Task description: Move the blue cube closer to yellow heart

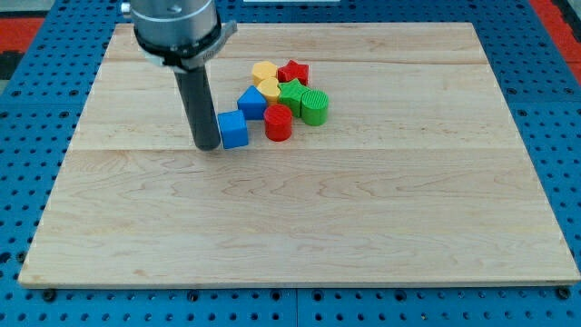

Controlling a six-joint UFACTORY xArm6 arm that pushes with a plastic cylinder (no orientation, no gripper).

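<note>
The blue cube (233, 130) sits on the wooden board (300, 227), left of centre. My tip (207, 145) is right against the cube's left side, seemingly touching it. The yellow heart (270, 88) lies up and to the right of the cube, inside a tight cluster of blocks. A second blue block (251, 102), triangular in shape, lies between the cube and the heart.
The cluster also holds another yellow block (264, 71), a red star (293, 72), a green star (291, 93), a green cylinder (314, 107) and a red cylinder (278, 123), which stands just right of the blue cube.
</note>
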